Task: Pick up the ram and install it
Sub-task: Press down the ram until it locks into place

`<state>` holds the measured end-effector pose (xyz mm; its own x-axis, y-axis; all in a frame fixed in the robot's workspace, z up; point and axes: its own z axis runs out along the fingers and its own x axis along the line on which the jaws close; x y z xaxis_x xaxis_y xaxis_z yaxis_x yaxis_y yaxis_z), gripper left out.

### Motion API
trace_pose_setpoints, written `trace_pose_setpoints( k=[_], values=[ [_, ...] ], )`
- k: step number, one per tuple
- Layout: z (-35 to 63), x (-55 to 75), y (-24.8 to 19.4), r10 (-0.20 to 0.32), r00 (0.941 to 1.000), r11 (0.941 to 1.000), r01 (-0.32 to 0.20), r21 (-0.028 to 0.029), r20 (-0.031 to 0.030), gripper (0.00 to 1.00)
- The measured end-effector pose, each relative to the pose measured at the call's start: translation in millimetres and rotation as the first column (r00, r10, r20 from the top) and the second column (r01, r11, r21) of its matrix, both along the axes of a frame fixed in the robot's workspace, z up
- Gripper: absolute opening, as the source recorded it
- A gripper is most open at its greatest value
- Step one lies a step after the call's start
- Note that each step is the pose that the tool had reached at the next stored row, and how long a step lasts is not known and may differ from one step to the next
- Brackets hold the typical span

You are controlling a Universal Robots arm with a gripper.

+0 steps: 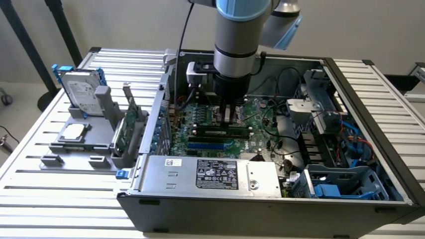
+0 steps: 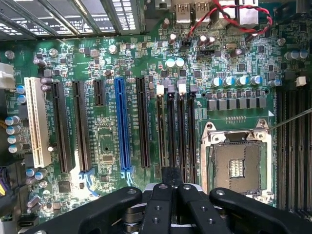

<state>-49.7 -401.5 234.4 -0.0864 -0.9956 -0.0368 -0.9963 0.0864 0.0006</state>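
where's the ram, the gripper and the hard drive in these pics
ram [image 1: 222, 132]: exterior view, middle of its top edge.
gripper [image 2: 170, 187]: wrist view, middle of the bottom edge.
hard drive [image 1: 81, 92]: exterior view, its label face.

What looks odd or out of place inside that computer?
Nothing looks spilled or broken. The one oddity: the processor socket on the motherboard sits bare, no chip or cooler on it.
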Motion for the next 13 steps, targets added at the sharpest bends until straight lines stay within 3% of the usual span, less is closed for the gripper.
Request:
trace_pose_setpoints(
  k=[13],
  values=[
    [-6.8, -0.3, -0.2, 0.005, 1.0000, 1.0000, -0.005, -0.0008, -0.0001, 0.11]
  ],
)
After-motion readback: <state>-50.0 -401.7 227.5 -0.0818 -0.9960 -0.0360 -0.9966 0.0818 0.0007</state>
